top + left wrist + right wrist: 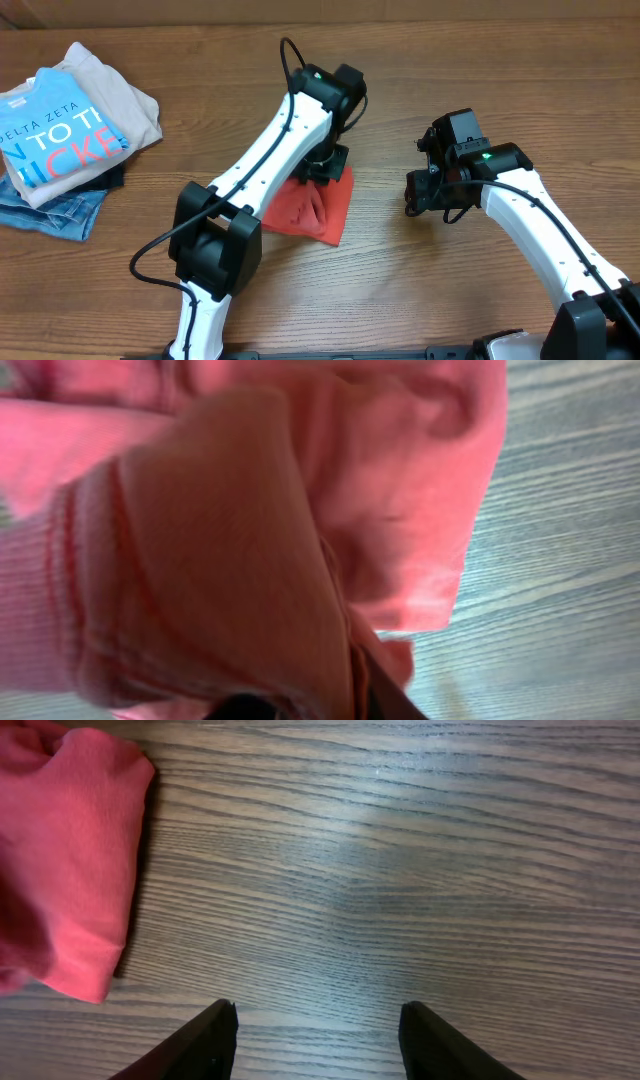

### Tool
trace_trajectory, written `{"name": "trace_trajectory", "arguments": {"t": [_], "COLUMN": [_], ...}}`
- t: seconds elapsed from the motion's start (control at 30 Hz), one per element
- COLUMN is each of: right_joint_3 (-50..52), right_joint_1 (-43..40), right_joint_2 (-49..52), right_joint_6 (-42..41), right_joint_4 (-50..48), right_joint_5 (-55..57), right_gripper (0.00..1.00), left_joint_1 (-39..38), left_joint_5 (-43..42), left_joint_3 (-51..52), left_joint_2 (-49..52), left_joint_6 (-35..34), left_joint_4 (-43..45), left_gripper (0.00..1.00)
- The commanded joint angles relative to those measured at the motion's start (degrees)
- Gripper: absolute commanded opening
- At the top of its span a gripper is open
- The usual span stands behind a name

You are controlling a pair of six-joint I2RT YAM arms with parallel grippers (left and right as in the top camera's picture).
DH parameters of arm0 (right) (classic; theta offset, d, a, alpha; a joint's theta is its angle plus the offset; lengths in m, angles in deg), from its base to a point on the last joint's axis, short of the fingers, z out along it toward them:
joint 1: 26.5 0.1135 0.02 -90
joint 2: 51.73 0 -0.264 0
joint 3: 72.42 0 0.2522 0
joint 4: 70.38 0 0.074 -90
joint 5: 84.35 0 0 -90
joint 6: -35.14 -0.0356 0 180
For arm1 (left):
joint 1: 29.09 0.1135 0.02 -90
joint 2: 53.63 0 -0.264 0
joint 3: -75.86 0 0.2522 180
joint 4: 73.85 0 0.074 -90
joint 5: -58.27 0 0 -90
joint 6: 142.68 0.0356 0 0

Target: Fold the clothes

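Note:
The coral-red T-shirt [312, 208] lies in a small folded bundle on the table's middle, partly under my left arm. Its print is hidden. My left gripper [322, 168] is raised over the bundle's far edge. In the left wrist view the shirt's cloth [250, 530] fills most of the frame and is bunched right at the jaws [300, 705], which look shut on a fold of it. My right gripper [425, 195] hovers to the right of the shirt, open and empty [318, 1020]. The shirt's folded edge [70, 870] shows at the left of the right wrist view.
A stack of other clothes sits at the back left: a bright blue T-shirt [55, 135] on a beige garment [120, 95] and blue jeans [50, 210]. Bare wooden table [450, 290] surrounds the shirt.

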Motion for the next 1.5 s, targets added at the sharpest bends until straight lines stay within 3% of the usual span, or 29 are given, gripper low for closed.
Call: {"name": "trace_trajectory", "arguments": {"t": [0.0,0.1,0.3,0.43,0.53,0.67,0.83,1.03,1.1,1.2,1.33,1.47], "right_joint_3": [-1.1,-1.1,-1.1,-1.1,-1.1,-1.1,-1.1,-1.1,-1.1,-1.1,-1.1,-1.1], "right_joint_1": [-0.2,-0.2,-0.2,-0.2,-0.2,-0.2,-0.2,-0.2,-0.2,-0.2,-0.2,-0.2], "right_joint_2": [-0.7,-0.7,-0.7,-0.7,-0.7,-0.7,-0.7,-0.7,-0.7,-0.7,-0.7,-0.7], "right_joint_6": [0.0,0.0,0.0,3.3,5.2,5.2,5.2,5.2,5.2,5.2,5.2,6.1], "right_joint_4": [-0.3,-0.5,-0.9,-2.2,-3.6,-3.6,-3.6,-3.6,-3.7,-3.6,-4.3,-7.3], "right_joint_5": [-0.3,-0.3,-0.3,-5.7,-10.9,-10.9,-10.9,-10.8,-10.4,-9.4,-9.5,-17.5], "right_gripper": [0.56,0.56,0.56,0.6,0.6,0.61,0.61,0.61,0.61,0.61,0.63,0.64], "left_joint_1": [-1.5,-2.4,-2.3,1.1,6.1,10.4,10.6,5.5,1.5,-1.7,-0.9,1.6], "left_joint_5": [-6.4,-12.9,-10.6,4.0,8.7,5.0,-0.9,-13.2,-20.0,-20.0,-9.9,-7.7], "left_joint_3": [2.9,2.6,1.2,1.2,1.3,5.6,19.1,28.7,28.8,28.4,28.4,28.4], "left_joint_2": [0.4,0.2,-3.7,-9.8,-11.3,-9.9,-9.1,-9.1,-9.4,-9.7,-10.4,-14.6], "left_joint_6": [-0.1,5.5,9.1,-0.8,-7.5,-9.0,-8.4,-8.0,-4.1,-1.7,-2.5,-3.3], "left_joint_4": [1.2,2.6,2.6,2.3,2.4,5.7,15.0,20.6,20.2,17.8,14.0,15.9], "left_gripper": [0.28,0.27,0.27,0.27,0.29,0.29,0.3,0.29,0.27,0.27,0.21,0.2]}}
